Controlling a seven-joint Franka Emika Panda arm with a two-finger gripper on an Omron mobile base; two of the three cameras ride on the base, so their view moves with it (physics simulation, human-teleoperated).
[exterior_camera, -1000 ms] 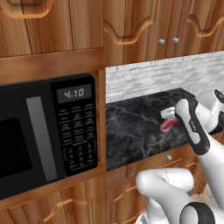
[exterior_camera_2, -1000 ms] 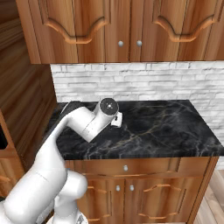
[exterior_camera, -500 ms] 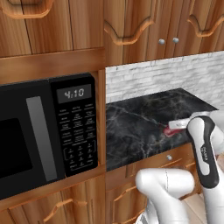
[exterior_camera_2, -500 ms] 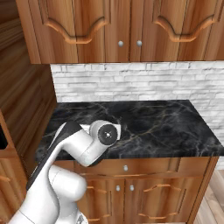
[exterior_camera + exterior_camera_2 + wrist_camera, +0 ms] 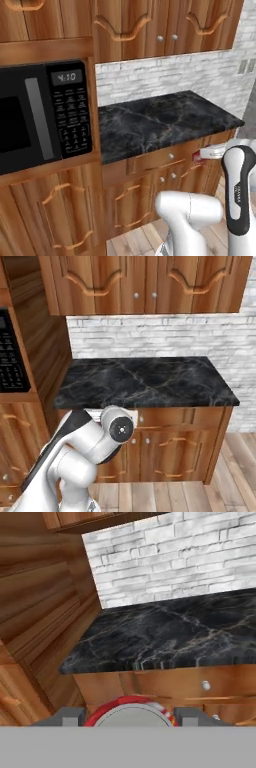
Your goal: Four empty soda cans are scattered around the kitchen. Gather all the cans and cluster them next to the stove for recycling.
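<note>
One red soda can [image 5: 131, 712] being seen, silver top facing hand camera. Can being held between two gripper [image 5: 131, 716] fingers [image 5: 65, 717], jaws partly closed on it, in front of black marble counter [image 5: 170, 637], below its edge. One microwave [image 5: 45, 112] at left.

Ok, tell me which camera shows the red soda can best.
The hand view: the red soda can sits between the fingers, its silver top and red rim facing the camera. The left base view catches just a red end beside the arm. In the right base view the arm blocks where the can would be.
</note>
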